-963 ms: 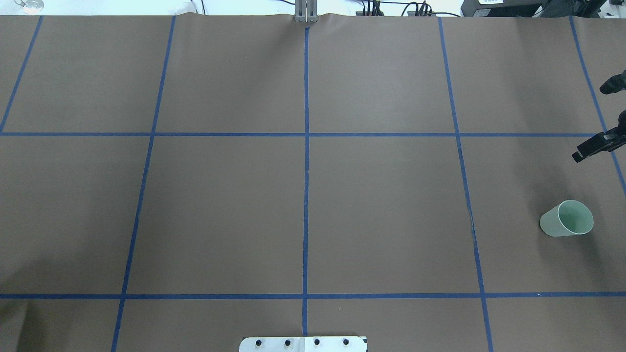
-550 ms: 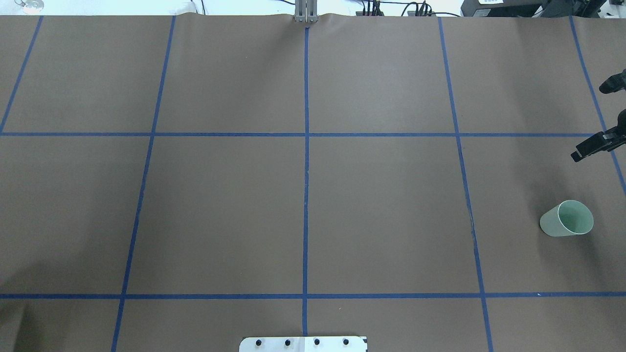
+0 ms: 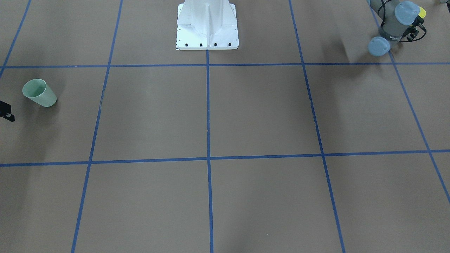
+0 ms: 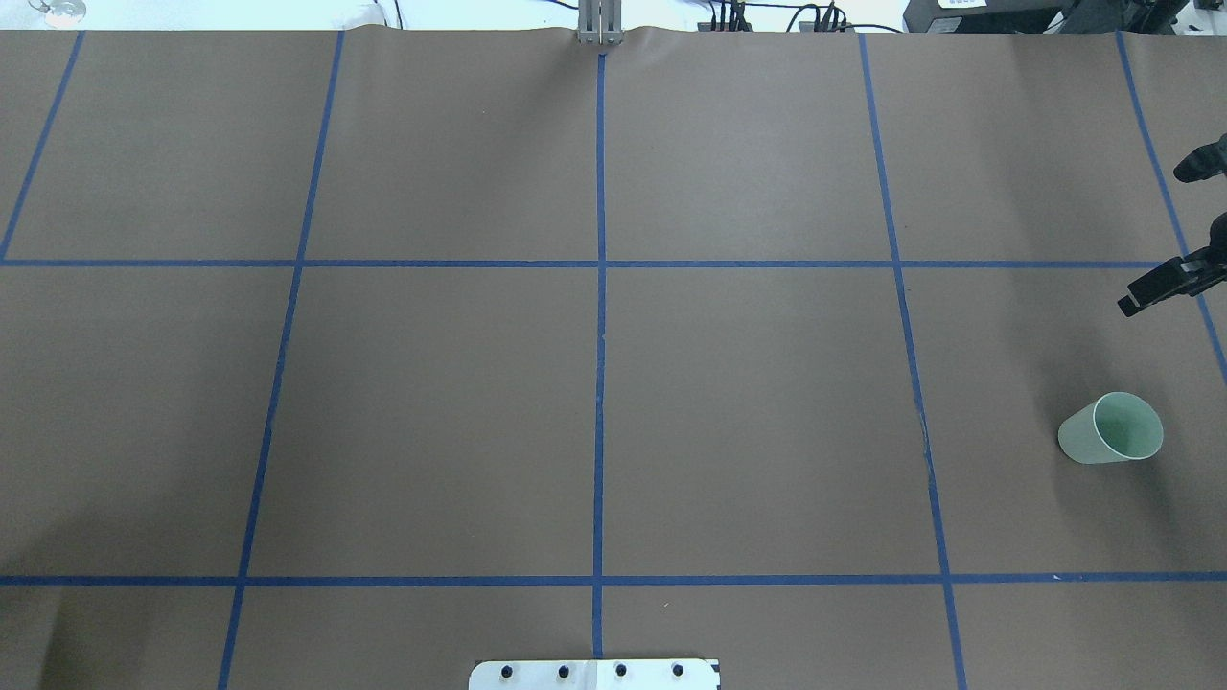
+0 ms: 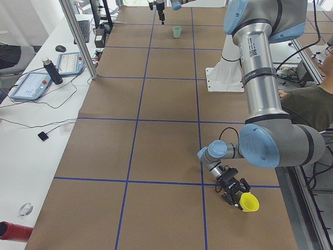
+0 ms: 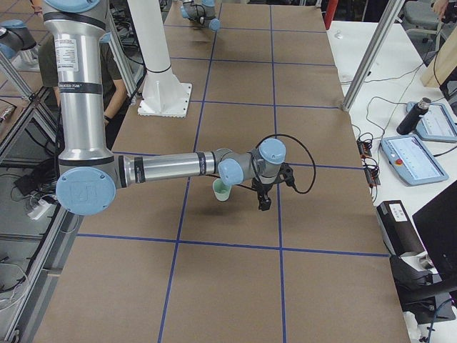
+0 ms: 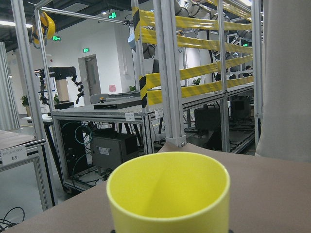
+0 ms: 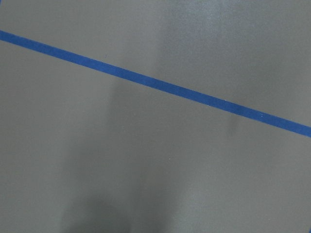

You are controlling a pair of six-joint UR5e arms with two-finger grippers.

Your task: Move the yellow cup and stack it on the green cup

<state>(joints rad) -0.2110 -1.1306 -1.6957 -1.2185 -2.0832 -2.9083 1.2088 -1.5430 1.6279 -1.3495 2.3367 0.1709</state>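
The yellow cup (image 5: 248,202) is in my left gripper (image 5: 235,190), low over the near end of the table in the exterior left view. It fills the bottom middle of the left wrist view (image 7: 168,191), rim up. A sliver of it shows in the front-facing view (image 3: 422,13). The left gripper is outside the overhead view. The green cup (image 4: 1112,428) stands upright at the right of the table in the overhead view, at the left in the front-facing view (image 3: 39,92). My right gripper (image 4: 1174,230) is open and empty, just beyond the green cup, apart from it.
The brown table cover (image 4: 748,402) carries a blue tape grid. The robot's white base (image 3: 207,26) stands at the near middle edge. Side benches hold tablets and a bottle (image 5: 52,70). A person (image 5: 307,104) sits beside the robot.
The shadow in the overhead view's lower left corner has faded. The right gripper's lower finger has crept slightly to the left. The green cup has not moved.
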